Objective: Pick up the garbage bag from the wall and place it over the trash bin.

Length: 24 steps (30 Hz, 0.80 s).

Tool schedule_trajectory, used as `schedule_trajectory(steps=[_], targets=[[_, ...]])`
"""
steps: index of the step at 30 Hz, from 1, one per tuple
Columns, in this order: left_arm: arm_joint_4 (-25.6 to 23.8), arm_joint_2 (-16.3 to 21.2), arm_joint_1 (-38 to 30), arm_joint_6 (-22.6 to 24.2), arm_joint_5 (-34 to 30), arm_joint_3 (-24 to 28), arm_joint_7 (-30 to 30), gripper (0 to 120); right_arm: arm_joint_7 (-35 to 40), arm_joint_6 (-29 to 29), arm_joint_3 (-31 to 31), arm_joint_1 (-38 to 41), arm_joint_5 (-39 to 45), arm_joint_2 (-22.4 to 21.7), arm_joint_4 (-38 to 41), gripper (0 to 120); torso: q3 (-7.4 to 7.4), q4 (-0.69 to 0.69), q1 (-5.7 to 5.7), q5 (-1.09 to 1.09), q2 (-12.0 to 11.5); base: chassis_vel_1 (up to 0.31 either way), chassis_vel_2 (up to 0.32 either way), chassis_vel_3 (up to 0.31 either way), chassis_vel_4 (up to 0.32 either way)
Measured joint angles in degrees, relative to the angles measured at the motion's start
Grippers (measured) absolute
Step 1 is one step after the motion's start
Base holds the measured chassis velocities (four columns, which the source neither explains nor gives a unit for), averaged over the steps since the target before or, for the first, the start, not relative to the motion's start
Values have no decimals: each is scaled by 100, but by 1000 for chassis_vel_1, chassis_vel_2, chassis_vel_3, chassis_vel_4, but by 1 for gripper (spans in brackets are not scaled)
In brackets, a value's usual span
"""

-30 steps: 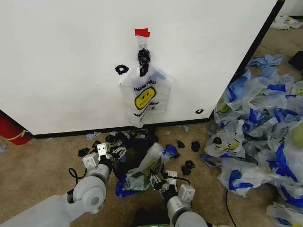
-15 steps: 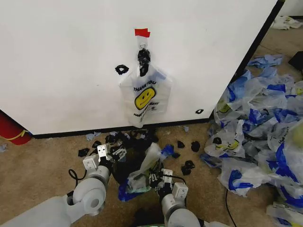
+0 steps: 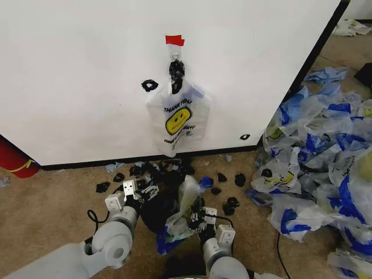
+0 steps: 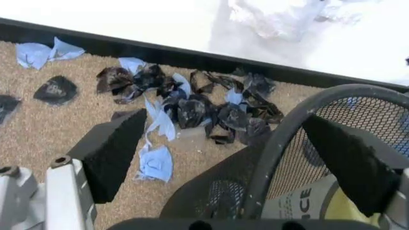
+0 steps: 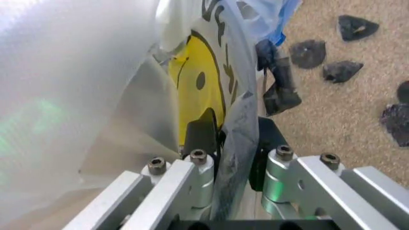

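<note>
A garbage bag (image 3: pixel 177 118) with a yellow smiley hangs from a black clip (image 3: pixel 176 68) on the white wall (image 3: pixel 75 75), under a piece of red tape (image 3: pixel 174 40). On the floor below stands the black mesh trash bin (image 3: pixel 156 208). My right gripper (image 3: pixel 198 219) is shut on a second smiley bag (image 3: pixel 185 200), which stands bunched against the bin's right side; the right wrist view shows its film (image 5: pixel 199 81) pinched between the fingers (image 5: pixel 202 132). My left gripper (image 3: pixel 143 190) is open at the bin's left rim (image 4: pixel 281 139), one pad (image 4: pixel 112 151) outside the rim and the other inside.
Black scraps (image 3: pixel 228 176) and blue shreds (image 4: pixel 155 163) litter the carpet along the wall's black base strip (image 3: pixel 116 161). A big pile of used bags (image 3: pixel 317 165) covers the floor to the right. A red rounded object (image 3: pixel 14 160) sits at the far left.
My right gripper has closed on the bag, and the bag now stands more bunched and upright. My left gripper has stayed at the bin's rim.
</note>
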Motion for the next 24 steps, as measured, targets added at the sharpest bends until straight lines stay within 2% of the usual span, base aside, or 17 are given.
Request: schedule_trajectory(steps=[6,12,18,21,24], targets=[[-17,-1,-26,0,98,-53,65,94,-7,19,102,61,-83,21,-18,5,0,0,0,0,0,0,0,0,0],[-53,13,-30,-28,261,-270,383,94,-115,36,317,75,-302,12,-51,4,0,0,0,-1,0,0,0,0,0],[-478,142,-25,-50,174,-491,739,94,-155,38,451,158,-425,-54,-140,3,0,0,0,1,0,0,0,0,0],[-917,222,-26,1,-31,-562,863,94,-141,30,468,287,-427,-31,-164,0,0,1,0,-1,0,0,0,0,0],[-954,235,-24,8,-40,-571,891,94,-133,18,460,297,-419,-20,-168,0,-1,0,0,2,0,0,0,0,0]])
